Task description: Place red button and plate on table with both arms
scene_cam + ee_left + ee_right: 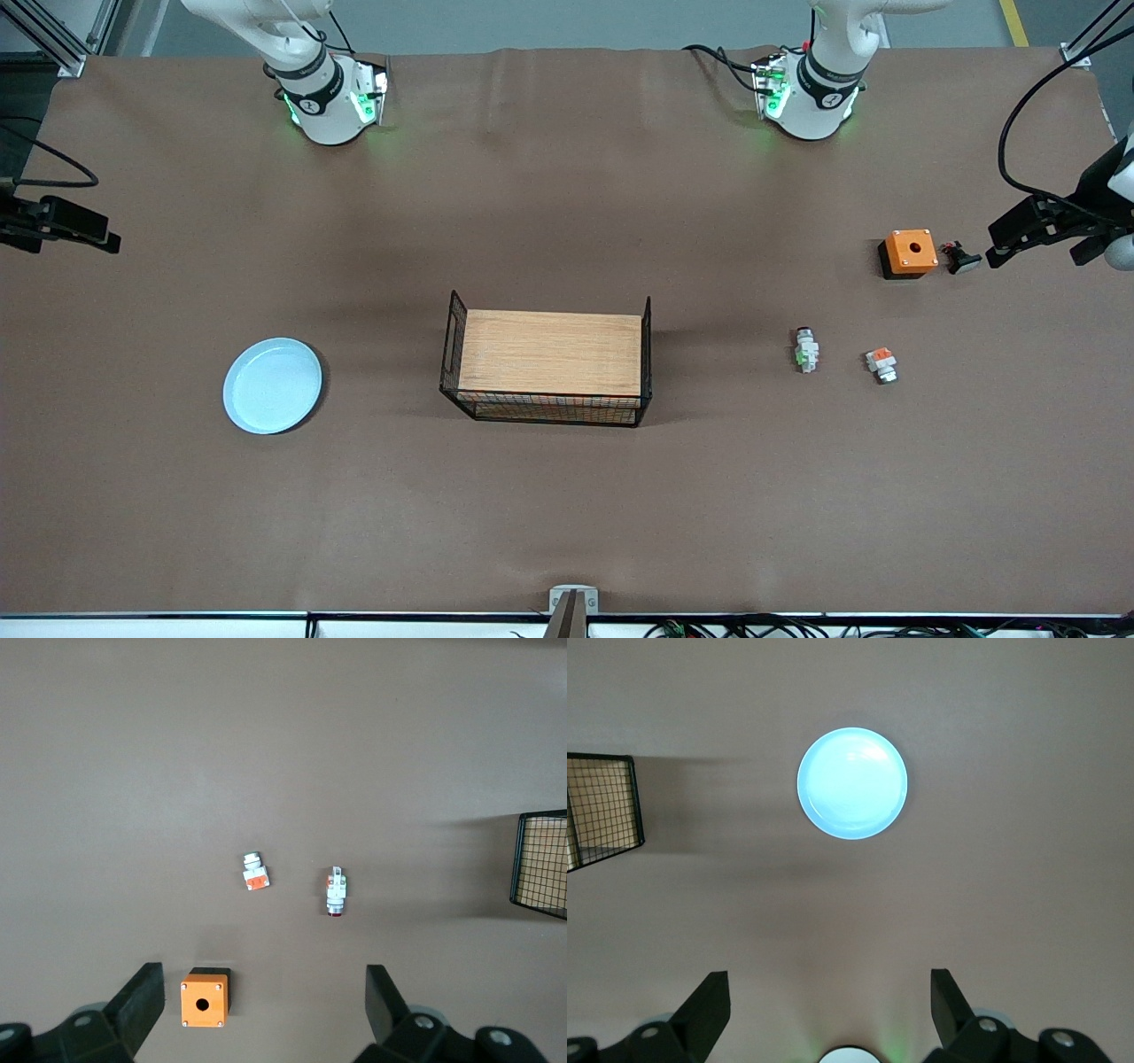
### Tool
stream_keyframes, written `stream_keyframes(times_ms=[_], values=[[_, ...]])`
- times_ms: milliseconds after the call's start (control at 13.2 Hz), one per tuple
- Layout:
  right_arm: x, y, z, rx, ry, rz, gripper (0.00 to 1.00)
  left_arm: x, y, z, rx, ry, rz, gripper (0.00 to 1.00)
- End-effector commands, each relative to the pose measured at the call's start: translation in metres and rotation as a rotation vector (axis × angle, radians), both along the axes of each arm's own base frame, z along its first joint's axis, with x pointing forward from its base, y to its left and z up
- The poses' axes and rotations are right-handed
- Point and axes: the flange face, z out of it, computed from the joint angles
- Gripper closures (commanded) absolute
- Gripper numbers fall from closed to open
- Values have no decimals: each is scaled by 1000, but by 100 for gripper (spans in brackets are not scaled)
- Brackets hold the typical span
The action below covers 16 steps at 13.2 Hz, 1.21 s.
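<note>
Left gripper point(259, 1010) up in the air over the table point(567, 496) at the left arm's end, fingers spread wide, empty; red button point(805, 348) lying on its side well apart, near the centre of the left wrist view. Right gripper point(828, 1010) likewise spread, empty, over bare table; pale blue plate point(272, 385) flat, at 12 o'clock in the right wrist view, toward the right arm's end beside the wire basket point(547, 361).

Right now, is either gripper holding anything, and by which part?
Nothing is held. Left gripper and right gripper are open; red button and plate lie on the table.
</note>
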Motion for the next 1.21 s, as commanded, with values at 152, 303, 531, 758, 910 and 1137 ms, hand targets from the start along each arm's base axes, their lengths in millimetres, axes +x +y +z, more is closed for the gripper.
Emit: stream_keyframes(times_ms=[152,303,531,758,910,1137], values=[[-37,1,28,14,-4,-15,0,0,0,4,-19,10,5,0],[-45,3,28,14,0,-43,0,0,0,5,-19,9,5,0],[-64,11,46,16,-25,-48,0,0,-1,5,-19,9,4,0],[-65,9,39,20,-41,-42,0,0,0,5,-18,9,5,0],[-61,11,38,12,-60,-3,0,-1,0,5,-19,10,5,0],[-60,16,36,-7,-68,40,0,-1,0,5,-19,10,5,0]])
